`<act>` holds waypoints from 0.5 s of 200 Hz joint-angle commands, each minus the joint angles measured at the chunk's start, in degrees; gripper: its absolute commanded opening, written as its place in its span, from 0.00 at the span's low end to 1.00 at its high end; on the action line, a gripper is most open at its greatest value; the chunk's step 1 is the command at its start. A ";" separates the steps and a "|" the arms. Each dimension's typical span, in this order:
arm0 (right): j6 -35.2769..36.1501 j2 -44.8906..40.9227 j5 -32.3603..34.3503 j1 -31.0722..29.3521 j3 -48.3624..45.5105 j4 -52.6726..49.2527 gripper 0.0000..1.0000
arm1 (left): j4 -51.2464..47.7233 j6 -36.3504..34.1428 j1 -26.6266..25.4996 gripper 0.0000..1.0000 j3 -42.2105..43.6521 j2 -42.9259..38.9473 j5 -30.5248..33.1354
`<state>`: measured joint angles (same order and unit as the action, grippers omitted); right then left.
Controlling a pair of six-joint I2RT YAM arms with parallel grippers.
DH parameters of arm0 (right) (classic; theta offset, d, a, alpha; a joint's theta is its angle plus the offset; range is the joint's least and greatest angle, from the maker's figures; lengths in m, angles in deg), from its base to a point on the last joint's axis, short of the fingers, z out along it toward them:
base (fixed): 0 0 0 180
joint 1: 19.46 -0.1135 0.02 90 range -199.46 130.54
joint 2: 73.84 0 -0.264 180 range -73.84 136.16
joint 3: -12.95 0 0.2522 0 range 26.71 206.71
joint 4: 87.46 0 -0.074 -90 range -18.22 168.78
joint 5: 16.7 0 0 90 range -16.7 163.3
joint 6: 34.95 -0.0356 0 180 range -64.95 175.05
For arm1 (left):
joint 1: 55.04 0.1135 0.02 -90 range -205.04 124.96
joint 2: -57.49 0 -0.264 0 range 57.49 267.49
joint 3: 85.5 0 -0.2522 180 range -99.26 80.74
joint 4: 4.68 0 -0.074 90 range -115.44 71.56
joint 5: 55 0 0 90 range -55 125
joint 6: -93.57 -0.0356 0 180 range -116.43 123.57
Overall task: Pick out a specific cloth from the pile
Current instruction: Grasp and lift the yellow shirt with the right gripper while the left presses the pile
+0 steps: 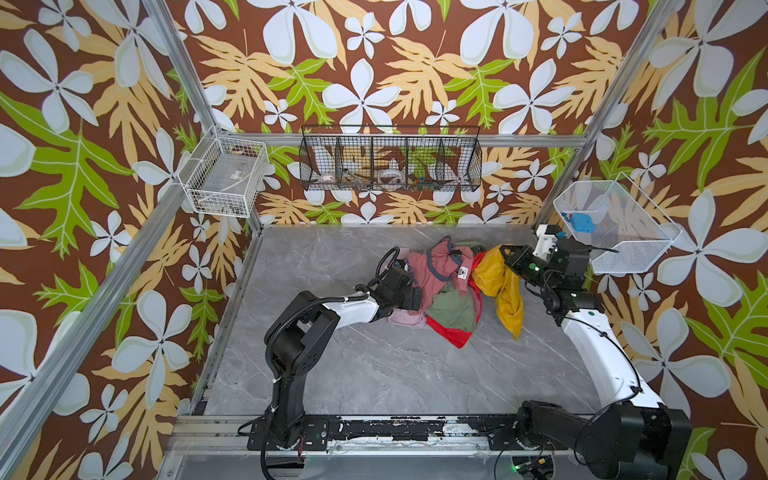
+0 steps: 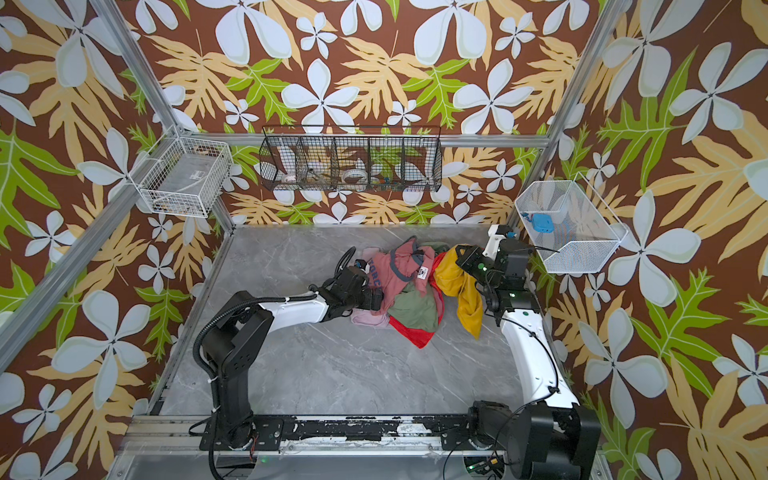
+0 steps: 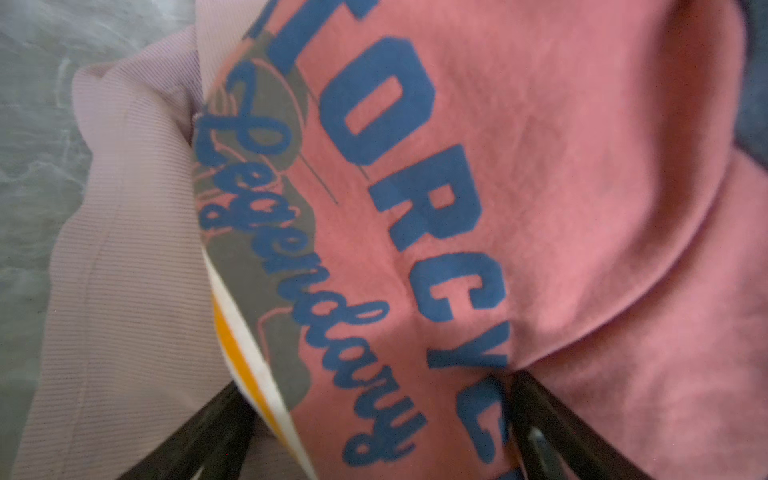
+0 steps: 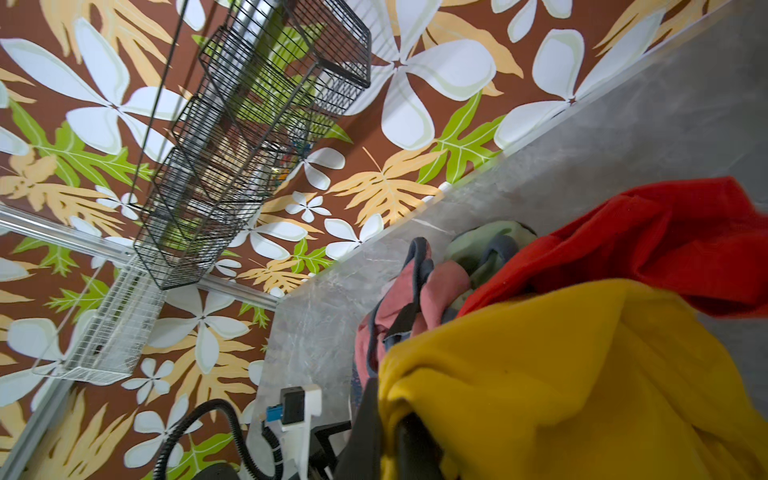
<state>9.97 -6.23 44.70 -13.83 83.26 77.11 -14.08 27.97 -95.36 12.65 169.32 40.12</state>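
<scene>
Well, we see our right claw point(image 1: 504, 254) pinching the cloth point(image 1: 503, 291); it hangs from that claw just right of the pile point(image 1: 446, 297), its upper part against the red cloth point(image 1: 455, 334), its tail down at the table point(image 1: 374, 374); our left claw point(image 3: 374, 436) stands spread, pushed into the pink shirt point(image 3: 582, 187) on the pile's left side.

It was a robot lab cell. Aluminium framing point(image 1: 532, 140) boxed a grey tabletop point(image 1: 374, 374) between floral-print panels point(image 1: 374, 62). Wire baskets point(image 1: 390, 158) hung there, and two robot arms point(image 1: 291, 353) stood bolted to a rail point(image 1: 415, 428).
</scene>
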 commanded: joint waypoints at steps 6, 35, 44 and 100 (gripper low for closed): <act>-5.27 -0.29 -3.66 0.04 0.66 9.00 0.00 | -3.36 1.25 -0.20 0.96 -1.64 1.29 0.57; -9.83 0.06 -5.97 -0.08 1.00 12.89 0.00 | -4.73 1.44 -0.20 0.96 -3.32 2.31 0.94; -10.03 -0.16 -6.07 -0.21 1.41 12.78 0.00 | -4.87 1.48 -0.21 0.96 -3.66 2.56 0.91; -11.99 -1.88 -7.12 -1.70 4.38 13.36 0.00 | -5.45 1.88 -0.29 0.96 -4.94 3.44 0.57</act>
<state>-0.39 -7.52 39.66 -14.68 86.10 84.78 -18.12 29.35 -95.47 7.99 172.36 40.52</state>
